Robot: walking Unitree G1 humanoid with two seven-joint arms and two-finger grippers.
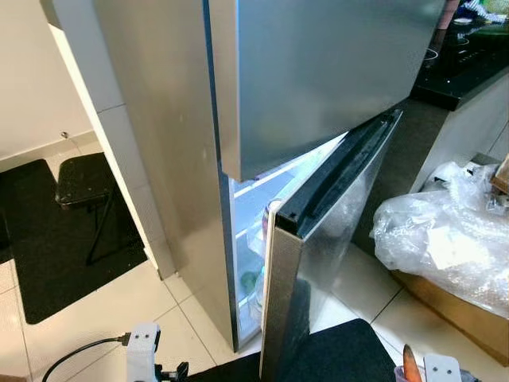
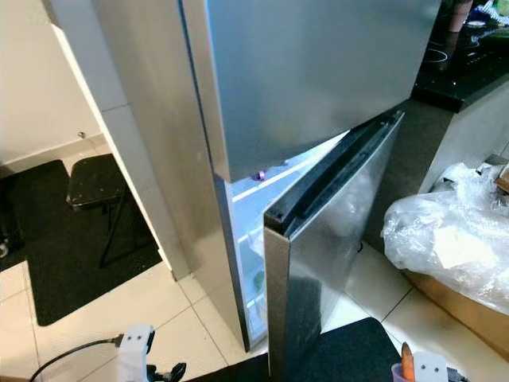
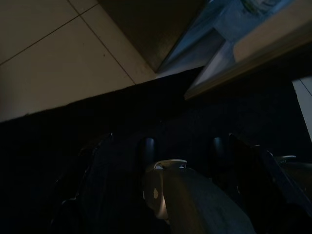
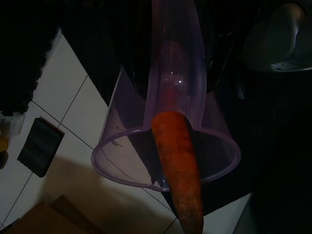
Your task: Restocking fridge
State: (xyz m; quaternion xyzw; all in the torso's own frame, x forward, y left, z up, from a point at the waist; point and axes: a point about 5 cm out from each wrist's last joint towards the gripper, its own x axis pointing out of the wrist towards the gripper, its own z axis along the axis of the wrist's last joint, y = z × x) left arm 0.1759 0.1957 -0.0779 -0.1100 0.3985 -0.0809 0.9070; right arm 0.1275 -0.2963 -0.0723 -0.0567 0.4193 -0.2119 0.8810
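A tall stainless-steel fridge point(image 1: 318, 79) stands in front of me. Its upper door is closed. The lower door point(image 1: 334, 215) stands partly open, and through the gap the lit inside point(image 1: 250, 239) shows a few items, too small to name. My right gripper point(image 2: 409, 376) is low at the bottom right, shut on a clear purple cup point(image 4: 165, 161). An orange carrot point(image 4: 178, 165) stands in the cup, and its tip point(image 1: 408, 362) pokes up. My left gripper point(image 1: 169, 372) hangs low at the bottom left, above a dark mat.
A black stool point(image 1: 83, 179) stands on a black mat point(image 1: 48, 255) to the left of the fridge. A plastic-wrapped bundle point(image 1: 445, 235) rests on a wooden box point(image 1: 457, 310) to the right. A dark counter point(image 1: 465, 72) is behind it. Another dark mat point(image 1: 342, 354) lies under the door, and a cable point(image 1: 79, 354) runs to the white mount on my left arm.
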